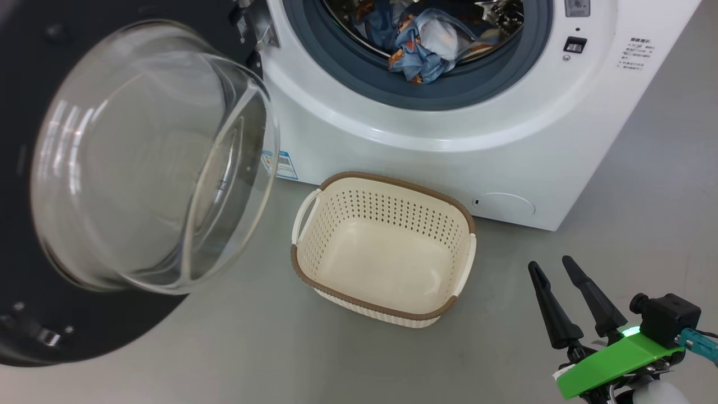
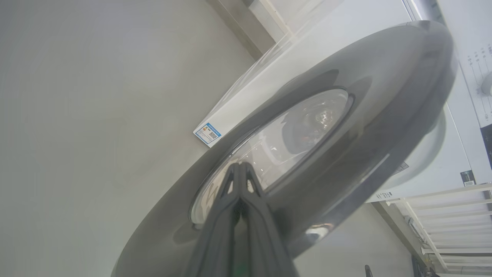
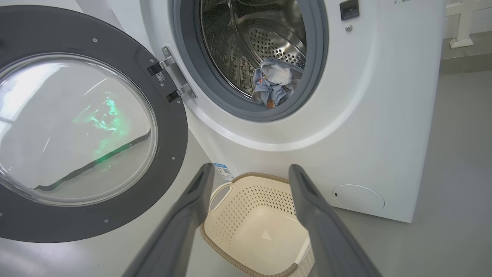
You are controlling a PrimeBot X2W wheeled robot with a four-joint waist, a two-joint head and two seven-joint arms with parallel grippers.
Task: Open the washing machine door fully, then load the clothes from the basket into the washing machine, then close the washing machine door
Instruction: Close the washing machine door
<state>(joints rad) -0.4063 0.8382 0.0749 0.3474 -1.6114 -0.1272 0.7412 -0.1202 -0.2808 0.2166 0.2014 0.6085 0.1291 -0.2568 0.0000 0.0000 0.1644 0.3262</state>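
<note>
Door (image 1: 33, 314) open; clothes (image 1: 420, 50) in drum; basket (image 1: 387, 314) empty.

The washing machine (image 1: 392, 151) is cut off by the top edge; the washing machine door (image 1: 151, 163), beside it, by the left edge; the blue label sticker (image 1: 283, 165) on its front is too small to read.

There is one washing machine (image 1: 449, 163), one washing machine door (image 1: 151, 157), one basket (image 1: 392, 182), one blue label sticker (image 1: 279, 164) and one bundle of clothes (image 1: 420, 47), too tangled to count separately.
</note>
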